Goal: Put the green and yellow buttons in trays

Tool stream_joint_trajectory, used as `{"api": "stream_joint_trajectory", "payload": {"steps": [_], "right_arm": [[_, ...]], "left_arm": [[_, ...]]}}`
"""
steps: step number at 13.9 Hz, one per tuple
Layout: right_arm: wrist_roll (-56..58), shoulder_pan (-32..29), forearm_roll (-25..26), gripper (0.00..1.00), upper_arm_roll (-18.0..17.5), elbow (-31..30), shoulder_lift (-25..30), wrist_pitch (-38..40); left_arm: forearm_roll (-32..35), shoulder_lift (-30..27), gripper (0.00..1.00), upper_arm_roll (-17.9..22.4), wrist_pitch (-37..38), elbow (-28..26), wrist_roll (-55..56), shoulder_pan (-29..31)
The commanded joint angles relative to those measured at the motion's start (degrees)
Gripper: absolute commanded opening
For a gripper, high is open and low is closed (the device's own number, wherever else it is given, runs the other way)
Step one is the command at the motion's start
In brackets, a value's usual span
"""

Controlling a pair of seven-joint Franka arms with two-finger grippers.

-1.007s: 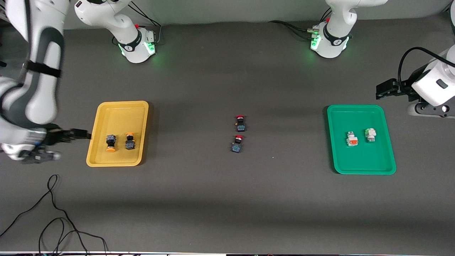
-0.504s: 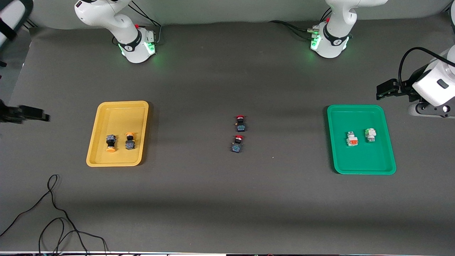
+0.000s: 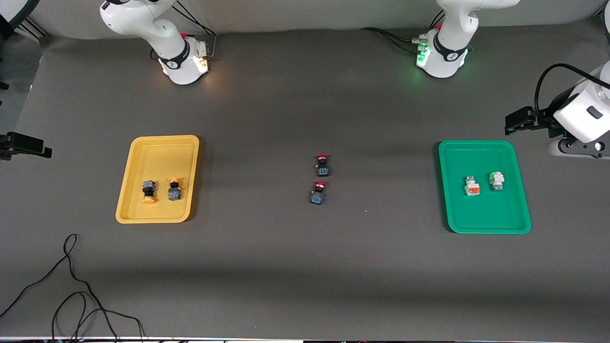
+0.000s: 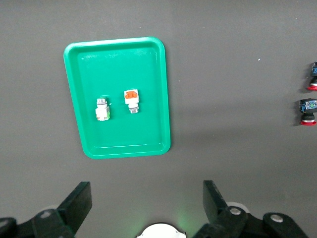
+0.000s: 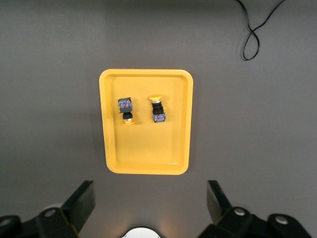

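Trays come first: the yellow tray (image 3: 138, 209) at the right arm's end of the table holds both yellow-capped buttons (image 3: 149, 191), and the green tray (image 3: 476, 224) at the left arm's end holds both white-bodied buttons (image 3: 472, 186). Sorting looks finished. Two red-capped buttons (image 3: 322, 165) lie on the mat between the trays, rightly left out. Left gripper (image 4: 146, 203) and right gripper (image 5: 151, 203) hang empty, jaws spread wide, each high over its own tray.
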State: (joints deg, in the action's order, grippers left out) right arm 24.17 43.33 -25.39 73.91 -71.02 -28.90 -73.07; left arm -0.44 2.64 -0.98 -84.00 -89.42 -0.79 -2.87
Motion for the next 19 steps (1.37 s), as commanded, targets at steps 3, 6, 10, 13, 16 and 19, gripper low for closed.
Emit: {"api": "stream_joint_trajectory", "payload": {"steps": [3, 6, 10, 13, 16, 19], "right_arm": [[-1.4, 0.1, 1.5, 0.99, 0.2, 0.5, 0.1, 0.9], [-1.1, 0.1, 3.1, 0.99, 0.1, 0.6, 0.1, 0.9], [-1.5, -2.4, 3.3, 1.0, -1.9, 0.9, 0.5, 1.3], [-1.8, -11.2, 8.7, 0.99, -13.7, 1.4, 4.7, 1.7], [-8.5, -21.3, 16.2, 0.99, -30.6, 0.9, 10.3, 1.6], [-11.6, -30.3, 19.2, 0.99, -42.8, 0.7, 12.3, 1.6]], "left_arm": [[0.8, -0.5, 1.0, 0.4, -0.8, 0.0, -0.5, -0.6], [0.8, -0.4, 1.0, 0.5, -0.9, 0.0, -0.4, -0.6], [0.8, -0.4, 1.0, 0.4, -0.9, 0.0, -0.4, -0.4], [0.8, -0.4, 1.0, 0.4, -0.9, 0.0, -0.5, -0.4], [0.8, -0.4, 1.0, 0.4, -0.9, 0.0, -0.5, -0.6], [0.8, -0.4, 1.0, 0.4, -0.9, 0.0, -0.5, -0.5]]}}
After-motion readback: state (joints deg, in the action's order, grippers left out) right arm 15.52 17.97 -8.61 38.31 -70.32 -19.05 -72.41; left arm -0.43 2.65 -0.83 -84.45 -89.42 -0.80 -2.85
